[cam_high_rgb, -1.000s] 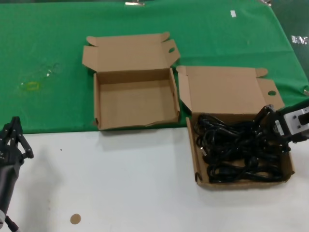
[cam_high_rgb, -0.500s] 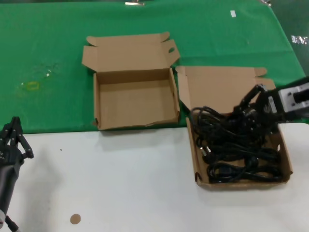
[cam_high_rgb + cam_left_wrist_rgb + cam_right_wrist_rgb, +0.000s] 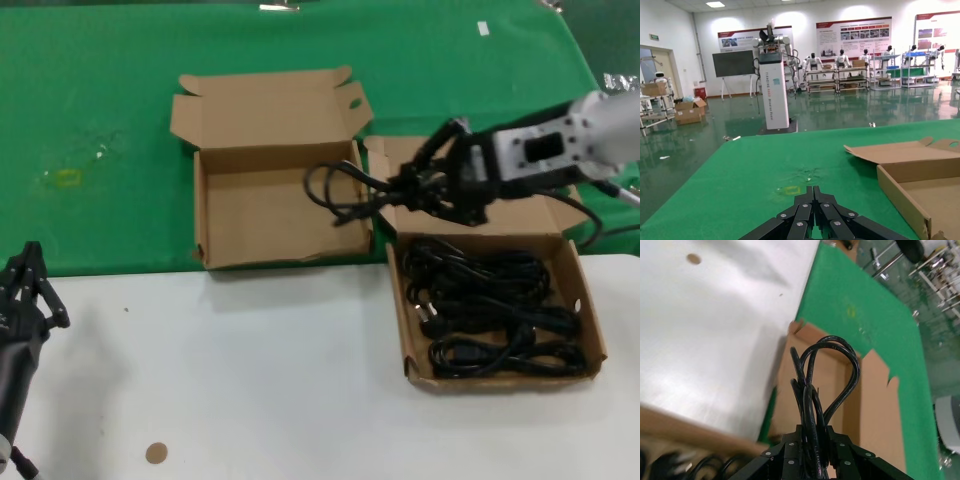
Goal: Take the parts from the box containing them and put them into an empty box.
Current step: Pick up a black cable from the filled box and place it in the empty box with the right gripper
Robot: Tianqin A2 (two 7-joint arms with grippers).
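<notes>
My right gripper (image 3: 415,190) is shut on a black power cable (image 3: 340,190) and holds it in the air. The cable's loops hang over the right wall of the empty square box (image 3: 270,215). The right wrist view shows the cable (image 3: 826,371) pinched between the jaws of that gripper (image 3: 815,440), with the empty box (image 3: 785,405) beyond. Several more cables (image 3: 490,300) lie coiled in the longer box (image 3: 500,378) at the right, below and behind the gripper. My left gripper (image 3: 25,290) is parked at the near left, shut and empty (image 3: 814,192).
Both boxes stand where the green cloth (image 3: 100,120) meets the white table (image 3: 250,380), with their lids folded back. A small brown disc (image 3: 156,453) lies near the front. A yellowish mark (image 3: 65,178) is on the cloth at the left.
My right gripper has lifted one cable out of the longer box and carried it up and left to the edge of the empty box. The left arm has not moved.
</notes>
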